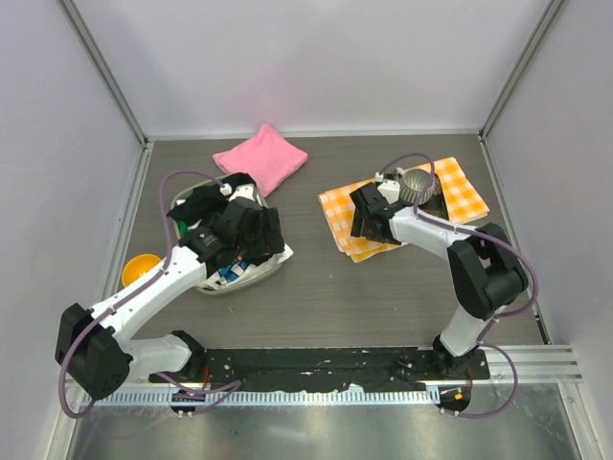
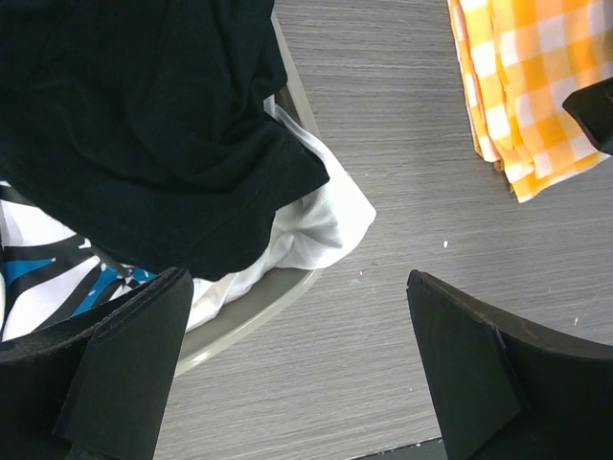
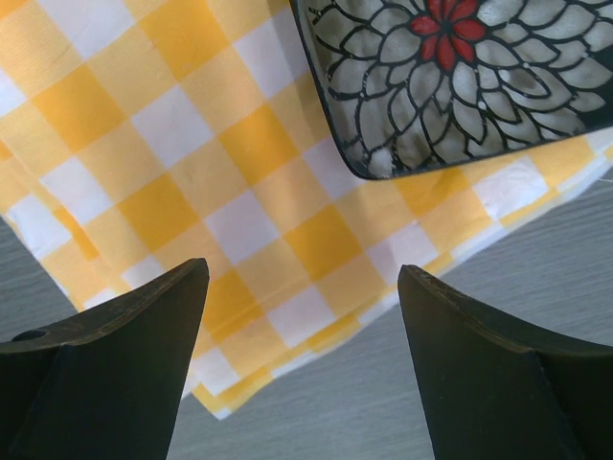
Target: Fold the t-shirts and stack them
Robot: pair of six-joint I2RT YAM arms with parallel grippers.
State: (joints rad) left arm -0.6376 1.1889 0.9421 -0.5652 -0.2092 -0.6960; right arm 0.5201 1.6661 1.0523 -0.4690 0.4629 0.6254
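A large black t-shirt [image 1: 196, 205] lies bunched in a grey basket [image 1: 251, 279] at the left; the left wrist view shows it [image 2: 134, 125] over white and blue-printed cloth [image 2: 316, 225]. A folded bright pink t-shirt [image 1: 261, 158] lies on the table behind the basket. My left gripper [image 1: 272, 236] hovers over the basket's right rim [image 2: 249, 321], open and empty [image 2: 297, 374]. My right gripper [image 1: 362, 218] is open and empty [image 3: 302, 374] above the near-left corner of the orange-and-white checked cloth [image 3: 192, 144].
The checked cloth [image 1: 402, 206] lies right of centre with a flower-patterned tray [image 1: 419, 185] on it, also in the right wrist view [image 3: 460, 77]. An orange bowl [image 1: 140, 268] sits left of the basket. Walls close in the table's back and sides.
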